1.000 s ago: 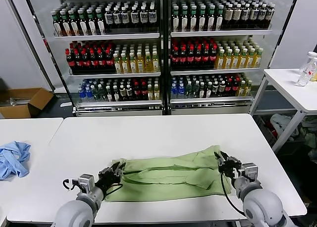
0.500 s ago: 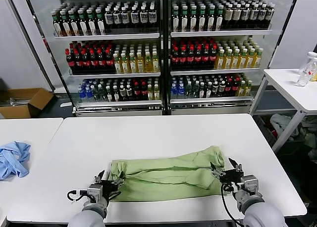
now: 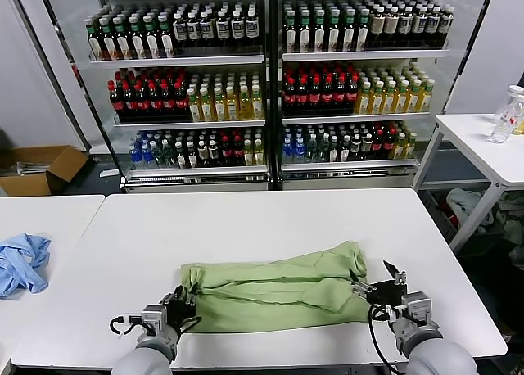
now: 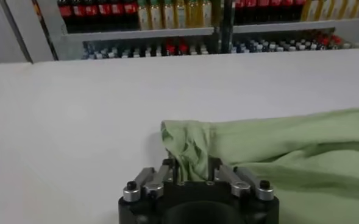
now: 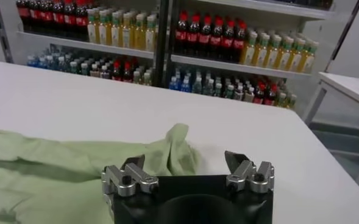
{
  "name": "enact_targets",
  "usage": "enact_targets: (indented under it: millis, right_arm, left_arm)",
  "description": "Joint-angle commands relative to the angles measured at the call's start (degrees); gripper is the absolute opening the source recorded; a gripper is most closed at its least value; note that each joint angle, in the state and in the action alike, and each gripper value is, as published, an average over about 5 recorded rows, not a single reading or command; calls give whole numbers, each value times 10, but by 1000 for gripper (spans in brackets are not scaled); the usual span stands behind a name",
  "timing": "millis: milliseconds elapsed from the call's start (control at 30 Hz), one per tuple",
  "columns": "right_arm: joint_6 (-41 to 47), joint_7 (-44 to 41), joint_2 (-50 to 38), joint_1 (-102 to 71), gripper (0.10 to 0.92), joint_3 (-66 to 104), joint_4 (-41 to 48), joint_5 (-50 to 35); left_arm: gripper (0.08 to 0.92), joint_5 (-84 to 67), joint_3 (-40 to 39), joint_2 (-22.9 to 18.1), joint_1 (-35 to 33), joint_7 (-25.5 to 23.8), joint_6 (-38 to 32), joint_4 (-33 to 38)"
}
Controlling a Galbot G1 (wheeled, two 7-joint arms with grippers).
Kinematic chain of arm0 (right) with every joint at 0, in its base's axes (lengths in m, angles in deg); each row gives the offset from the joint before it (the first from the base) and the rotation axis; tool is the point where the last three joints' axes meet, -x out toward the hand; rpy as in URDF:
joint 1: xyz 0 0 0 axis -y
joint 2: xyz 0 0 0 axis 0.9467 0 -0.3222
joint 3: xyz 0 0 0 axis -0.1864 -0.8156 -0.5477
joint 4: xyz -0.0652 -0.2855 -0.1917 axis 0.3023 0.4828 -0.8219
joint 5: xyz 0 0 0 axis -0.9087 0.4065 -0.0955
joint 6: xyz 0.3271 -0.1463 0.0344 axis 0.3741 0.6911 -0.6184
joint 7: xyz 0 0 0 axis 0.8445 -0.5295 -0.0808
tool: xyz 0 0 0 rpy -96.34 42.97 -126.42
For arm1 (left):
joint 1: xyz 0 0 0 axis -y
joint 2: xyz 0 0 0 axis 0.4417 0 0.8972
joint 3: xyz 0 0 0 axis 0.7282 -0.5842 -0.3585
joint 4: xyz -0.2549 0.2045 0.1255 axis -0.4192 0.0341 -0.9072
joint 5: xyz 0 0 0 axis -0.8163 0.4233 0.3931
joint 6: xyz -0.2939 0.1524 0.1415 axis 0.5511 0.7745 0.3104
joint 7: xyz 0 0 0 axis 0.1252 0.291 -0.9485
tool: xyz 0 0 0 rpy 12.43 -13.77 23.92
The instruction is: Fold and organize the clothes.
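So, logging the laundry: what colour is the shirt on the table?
Plain pale green; the shirt shows best in the head view.

Head camera: mounted high, facing forward and down across the white table, with the drinks cooler at the far side. Both grippers show at the near edge.

Left wrist camera: low, just behind the left gripper, looking far across the tabletop, close on the shirt end.

Right wrist camera: low, behind the right gripper, facing the same way.

All three views share the shirt, table and cooler shelves.
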Motion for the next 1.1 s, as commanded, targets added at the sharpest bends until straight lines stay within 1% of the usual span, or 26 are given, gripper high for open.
enact_targets:
  millis: [33, 167, 267, 400, 500, 600, 700, 800, 867, 933, 1100]
  right_arm:
    - [-2, -1, -7, -4, 823, 7, -8, 0]
    - [-4, -2, -11, -2, 823, 8, -8, -2]
    - [-8, -2, -13, 1, 823, 9, -6, -3]
    - [-12, -2, -13, 2, 823, 9, -7, -4]
    - [-14, -3, -11, 1, 823, 7, -10, -3]
    - [-13, -2, -7, -1, 823, 5, -17, -1]
    - [-13, -2, -5, -6, 823, 6, -19, 2]
    - [-14, -3, -3, -12, 823, 7, -21, 5]
    - [-15, -3, -2, -16, 823, 7, -22, 7]
    - [-16, -3, -1, -19, 823, 7, -24, 9]
    - [-18, -3, 2, -22, 823, 7, -24, 11]
  left_arm:
    - [272, -169, 119, 39, 4, -35, 3, 3]
    - [160, -222, 227, 85, -1, -43, 5, -4]
    - [105, -262, 305, 123, -6, -49, 5, -13]
    - [96, -325, 385, 160, -8, -47, 5, -13]
    - [96, -392, 406, 163, -10, -35, 4, 14]
    - [96, -466, 384, 137, -18, -21, -2, 72]
    - [96, -549, 320, 83, -22, -8, -14, 140]
    - [96, -588, 237, 22, -17, 0, -28, 180]
    - [96, -580, 176, -8, -9, 2, -39, 186]
    - [96, -562, 123, -30, 0, 2, -48, 180]
    - [96, -513, 32, -66, 29, 1, -59, 141]
